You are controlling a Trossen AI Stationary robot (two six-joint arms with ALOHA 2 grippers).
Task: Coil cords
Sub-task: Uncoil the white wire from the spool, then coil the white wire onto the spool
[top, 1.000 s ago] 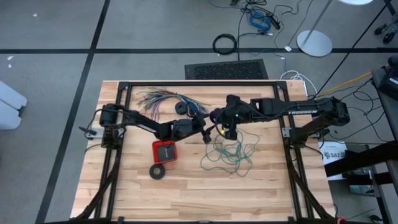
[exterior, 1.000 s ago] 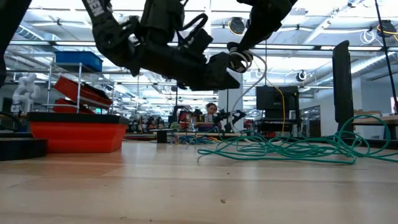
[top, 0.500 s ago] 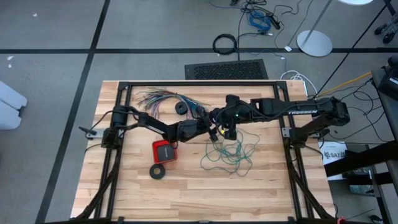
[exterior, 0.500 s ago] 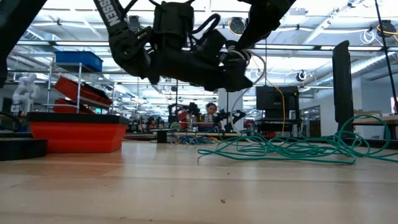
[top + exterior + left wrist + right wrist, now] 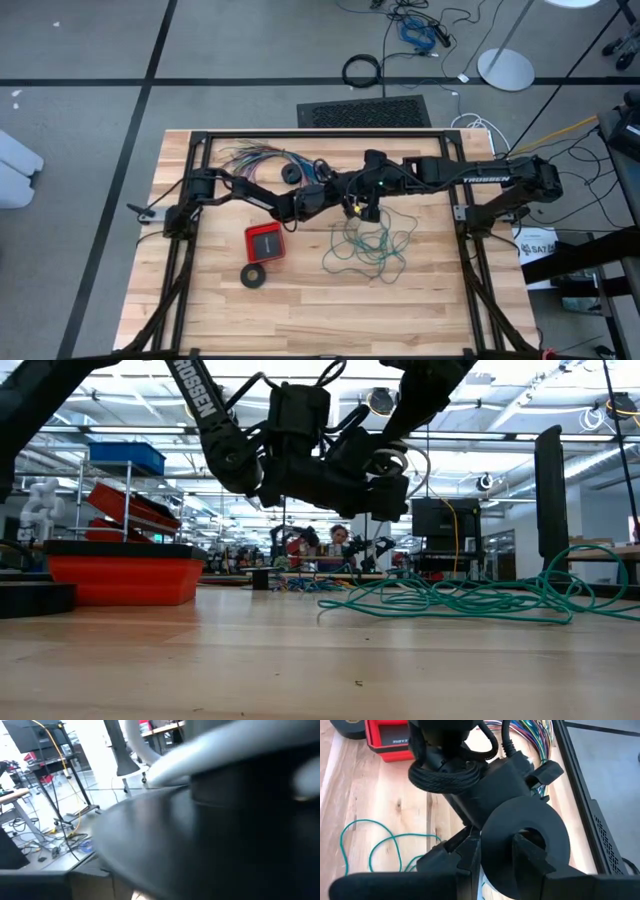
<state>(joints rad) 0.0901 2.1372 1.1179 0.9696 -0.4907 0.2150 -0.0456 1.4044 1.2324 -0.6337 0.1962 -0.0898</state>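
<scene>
Wire (image 5: pixel 367 245) is lying limp and springy on the surface (image 5: pixel 420 310); pinch one strand. Left tool (image 5: pixel 345 203) and right tool (image 5: pixel 362 207) are meeting above it, grips unclear.

The teal wire (image 5: pixel 365 245) lies in a loose tangle (uncoiled) on the bench, right of centre. No strand rises from it toward the arms above.

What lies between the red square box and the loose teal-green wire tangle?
Bare wooden tabletop, in the high view, between red square box and teal-green wire tangle.
</scene>
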